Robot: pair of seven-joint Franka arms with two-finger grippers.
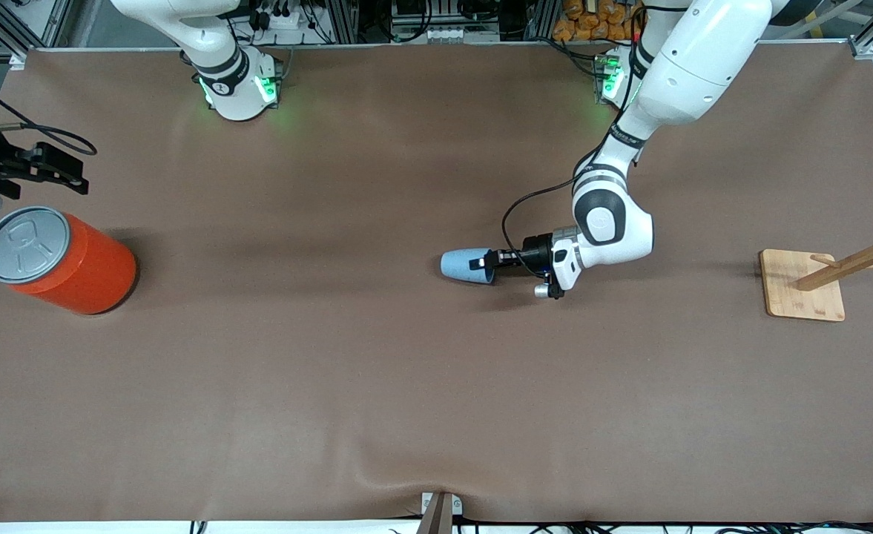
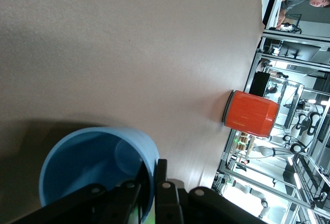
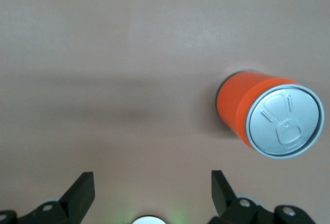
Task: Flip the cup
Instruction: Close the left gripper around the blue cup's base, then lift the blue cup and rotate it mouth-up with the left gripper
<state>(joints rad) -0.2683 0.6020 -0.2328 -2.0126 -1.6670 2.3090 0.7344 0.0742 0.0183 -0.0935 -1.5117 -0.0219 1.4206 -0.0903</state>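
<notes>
The cup lies on its side near the middle of the table, its mouth turned toward the left arm's end, and there is nothing in it; the left wrist view looks straight into the deeper blue inside and finds it bare. The left gripper has closed on the cup's rim, one finger inside the mouth and one outside against the wall, so the rim is pinched between them. From the cup, the can stands at about nine o'clock in the front view, well apart, toward the right arm's end of the table; it is upright with its grey pull-tab lid sealed, so what it holds cannot be seen. At about three o'clock from the cup, well apart at the left arm's end, stands a wooden rack on a flat square base. The right gripper waits with its fingers spread wide, holding nothing, over the table just beside the can. In all: one cup, one can, one rack.
</notes>
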